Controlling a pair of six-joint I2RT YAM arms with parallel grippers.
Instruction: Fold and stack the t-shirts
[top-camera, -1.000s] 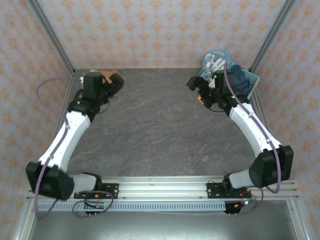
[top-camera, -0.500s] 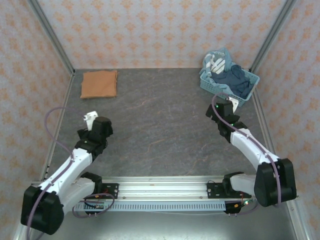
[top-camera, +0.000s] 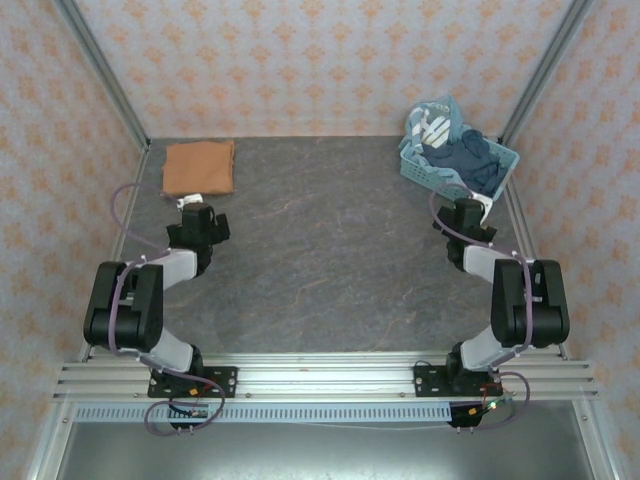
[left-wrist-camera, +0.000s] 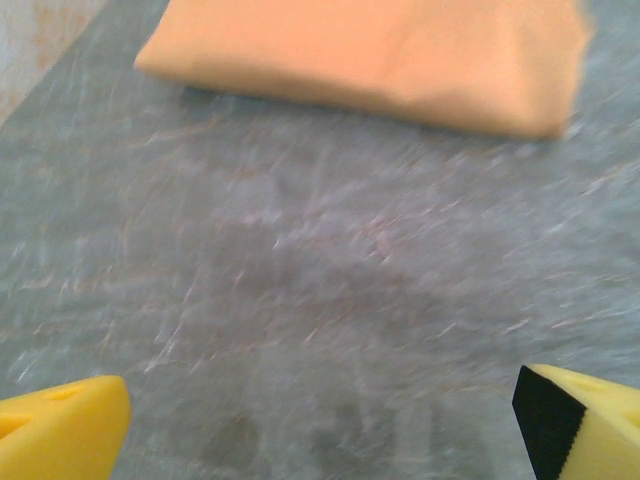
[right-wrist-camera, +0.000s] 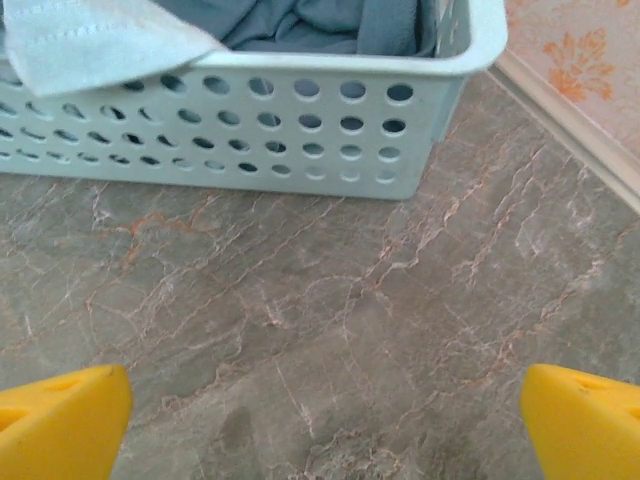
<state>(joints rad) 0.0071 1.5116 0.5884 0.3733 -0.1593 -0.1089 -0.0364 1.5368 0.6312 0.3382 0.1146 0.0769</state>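
Across the table (top-camera: 330, 240) from the basket (top-camera: 440, 180) (right-wrist-camera: 250, 130), level with it along the far edge, I see the t-shirt (top-camera: 199, 167) (left-wrist-camera: 380, 55) lying flat as a folded packet. The basket is pale blue plastic with punched holes. It holds dark blue garments (top-camera: 470, 160) (right-wrist-camera: 300, 20), and a pale cloth (top-camera: 430, 120) (right-wrist-camera: 90, 45) hangs over its rim.

Right gripper (top-camera: 470, 205) (right-wrist-camera: 320, 420) sits just short of the basket wall, yellow fingers spread wide, with marbled grey tabletop between.

Left gripper (top-camera: 193, 205) (left-wrist-camera: 320, 420) is far to the basket's left, near the shirt, fingers also spread and holding nothing.

The shirt is soft orange-brown cloth, near-square, a shade wider than deep. Its edges run parallel to the table's, and a rounded fold faces the left gripper.
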